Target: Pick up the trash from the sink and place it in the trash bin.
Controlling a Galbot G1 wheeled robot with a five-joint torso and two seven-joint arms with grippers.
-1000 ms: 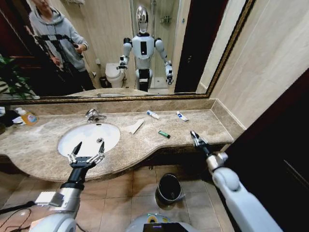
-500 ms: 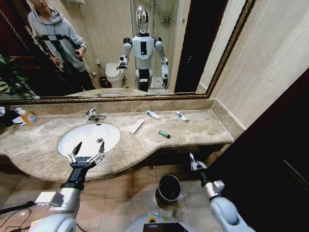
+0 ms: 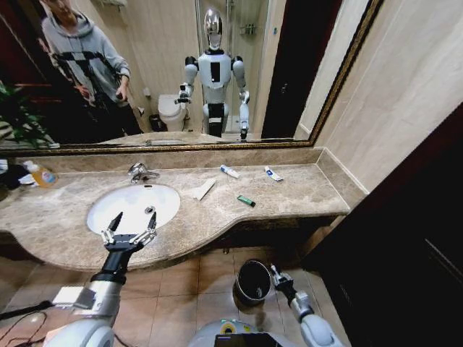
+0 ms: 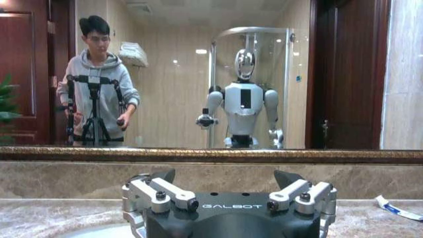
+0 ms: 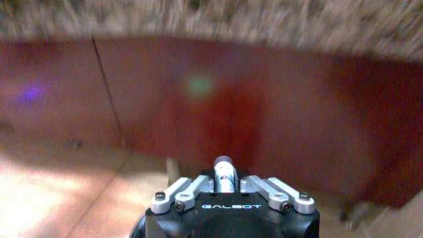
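The white oval sink [image 3: 126,206] is set in the beige marble counter. On the counter to its right lie the trash pieces: a folded white paper [image 3: 204,189], a green stick [image 3: 246,200] and two white tubes [image 3: 229,171] [image 3: 273,173]; one tube [image 4: 396,207] also shows in the left wrist view. My left gripper [image 3: 129,230] [image 4: 225,174] hangs open over the sink's front rim, holding nothing. My right gripper [image 3: 277,273] [image 5: 225,191] is low over the floor, right beside the black trash bin [image 3: 239,282], shut on a small white tube [image 5: 224,174].
A chrome faucet [image 3: 139,172] stands behind the basin and a yellow-orange soap bottle [image 3: 42,175] at the counter's far left. A big mirror backs the counter. A dark panel [image 3: 412,238] walls off the right side. Tiled floor surrounds the bin.
My right arm has dropped from the counter's front edge down to floor level beside the bin. The left arm has stayed where it was.
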